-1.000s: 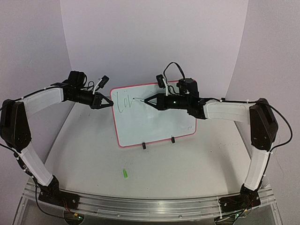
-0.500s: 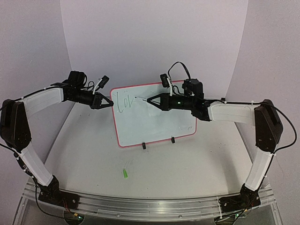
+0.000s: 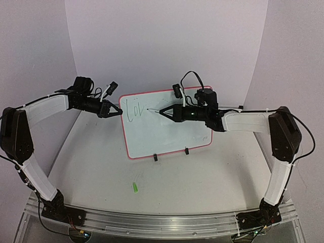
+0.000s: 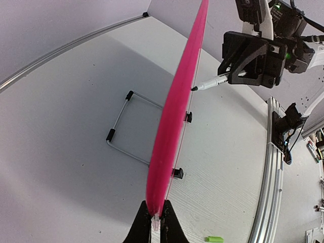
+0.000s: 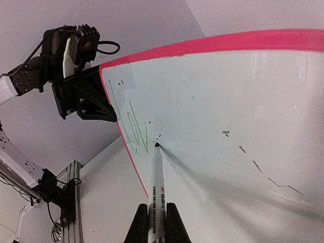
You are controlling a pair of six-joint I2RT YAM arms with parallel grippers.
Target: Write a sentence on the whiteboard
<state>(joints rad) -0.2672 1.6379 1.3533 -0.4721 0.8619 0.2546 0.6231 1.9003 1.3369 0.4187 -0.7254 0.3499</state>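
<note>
Beyond the green cap point(image 3: 135, 187) near the front edge of the tabletop point(image 3: 91, 167), the whiteboard point(image 3: 167, 134) stands toward the far edge, its left rim clamped in the left claw point(image 3: 120, 111), while the right claw point(image 3: 163, 110), clamped on the marker point(image 3: 153, 109), has edged its tip rightward, so the sentence point(image 3: 134, 111) is barely begun.

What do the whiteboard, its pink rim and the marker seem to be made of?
The whiteboard looks like a smooth, slightly glossy coated sheet: the marker casts a soft shadow on it. The pink rim looks like moulded plastic, evenly coloured and rounded. The marker seems white plastic, with printed lettering and probably a felt tip.
</note>
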